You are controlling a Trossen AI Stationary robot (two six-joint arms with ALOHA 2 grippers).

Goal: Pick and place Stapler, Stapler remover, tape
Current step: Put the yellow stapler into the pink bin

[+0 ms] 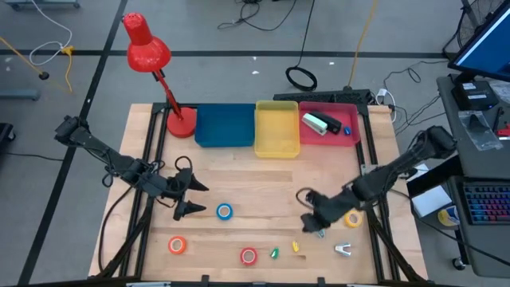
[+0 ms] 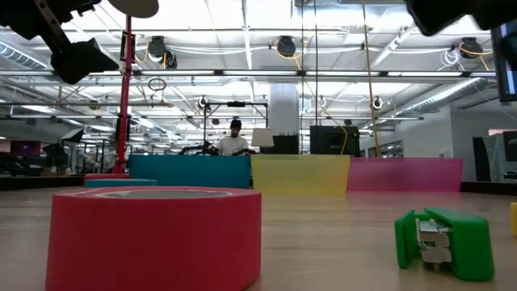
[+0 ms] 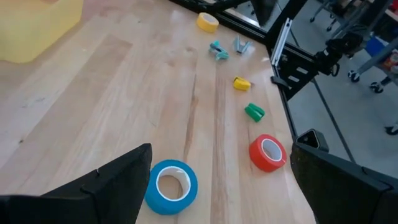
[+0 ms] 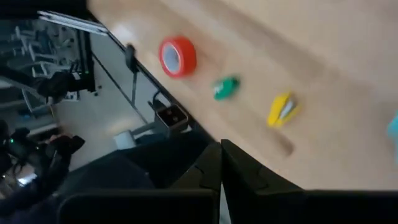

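Observation:
Blue tape point(image 1: 224, 210) lies flat on the table just right of my open left gripper point(image 1: 196, 198). In the left wrist view the blue tape point(image 3: 171, 186) sits close to one finger of the left gripper point(image 3: 221, 155), untouched. Orange tape point(image 1: 177, 245) and red tape point(image 1: 249, 255) lie near the near edge. Yellow tape point(image 1: 353, 217) lies beside my right gripper point(image 1: 311, 218), which hovers shut and empty point(image 4: 221, 180). A small silver claw-shaped tool point(image 1: 343, 249) and a teal piece point(image 1: 319, 231) lie near it. The stapler point(image 1: 323, 123) rests in the pink bin.
Blue bin point(image 1: 225, 125), yellow bin point(image 1: 276, 127) and pink bin point(image 1: 351, 135) line the far edge, with a red desk lamp point(image 1: 181, 121) to their left. Green clip point(image 1: 274, 253) and yellow clip point(image 1: 296, 247) lie near the red tape. Bare wood fills the table's middle.

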